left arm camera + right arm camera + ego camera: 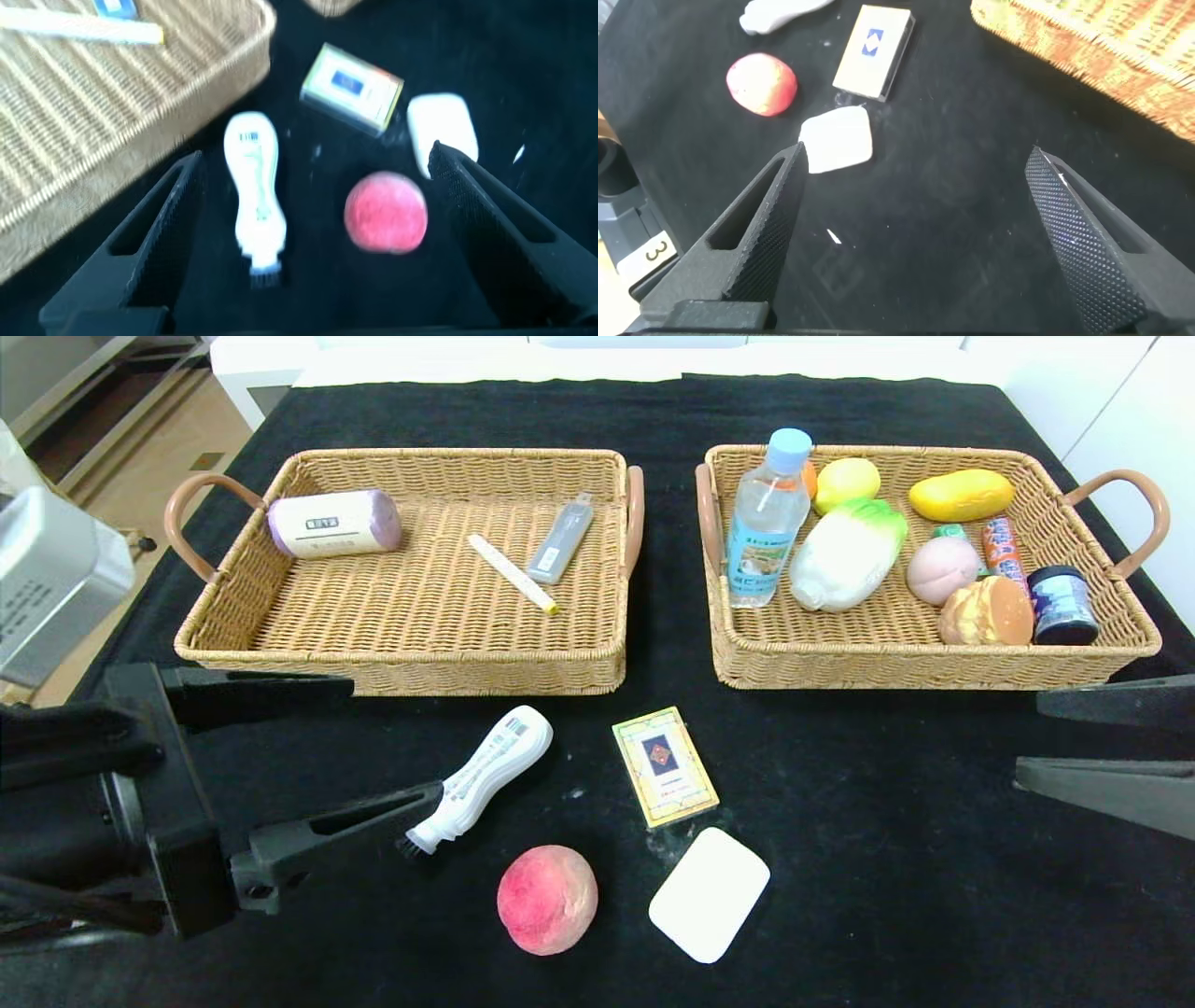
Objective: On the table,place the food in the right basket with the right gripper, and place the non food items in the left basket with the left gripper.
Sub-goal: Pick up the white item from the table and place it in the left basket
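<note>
Nearest, at lower centre of the head view, the fuzzy red-pink peach [547, 900] and the white rounded pad [709, 893] lie on the black-clothed bench [887, 821]. Just beyond lie the gold-edged card box [665, 766] and the white brush-tipped bottle [481, 777].

At lower left, the left end effector [373, 747] has its fingers spread wide, one tip beside the bottle's brush; its wrist view frames bottle and peach between them. At the right edge, the right end effector [1102, 747] gapes open over bare cloth.

Farther back, the left basket [411, 658] holds a purple-ended roll [334, 523], a white stick [513, 573] and a grey utility knife [560, 538]. The right basket [920, 663] holds the water bottle [767, 521], the pink bun [942, 569] and other foods.
</note>
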You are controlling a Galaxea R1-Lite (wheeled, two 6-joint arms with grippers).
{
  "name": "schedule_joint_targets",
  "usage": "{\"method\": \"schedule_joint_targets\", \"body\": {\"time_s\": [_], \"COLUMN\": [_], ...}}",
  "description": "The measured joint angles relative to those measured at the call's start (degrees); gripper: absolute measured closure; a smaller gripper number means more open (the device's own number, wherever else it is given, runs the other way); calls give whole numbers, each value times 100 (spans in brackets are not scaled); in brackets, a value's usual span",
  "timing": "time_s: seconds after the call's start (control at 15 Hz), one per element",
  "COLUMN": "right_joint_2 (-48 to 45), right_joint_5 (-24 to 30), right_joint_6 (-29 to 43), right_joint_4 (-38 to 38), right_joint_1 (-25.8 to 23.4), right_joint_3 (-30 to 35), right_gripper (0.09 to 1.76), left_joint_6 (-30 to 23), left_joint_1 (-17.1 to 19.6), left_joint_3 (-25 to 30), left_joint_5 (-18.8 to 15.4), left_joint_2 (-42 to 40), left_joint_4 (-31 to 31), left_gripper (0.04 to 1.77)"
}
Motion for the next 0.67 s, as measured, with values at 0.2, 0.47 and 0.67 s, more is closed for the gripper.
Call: {"method": "schedule_joint_targets", "body": {"time_s": [0.2, 0.47, 0.67], "right_joint_2": [15, -9, -30], "right_joint_5": [-2, 0, 0], "right_joint_6": [-1, -4, -4], "right_joint_4": [-2, -7, -16], "right_joint_1": [0, -13, -44], "right_joint_3": [38, 40, 29], "right_gripper": [15, 15, 15], "left_joint_6": [243, 568, 675], "left_joint_1": [9, 7, -20], "left_joint_3": [-645, -1718, -2439], "left_joint_5": [405, 844, 1104], "left_joint_2": [207, 794, 1351], "left_joint_4": [1240, 2510, 3299], "left_gripper": [9, 9, 9]}}
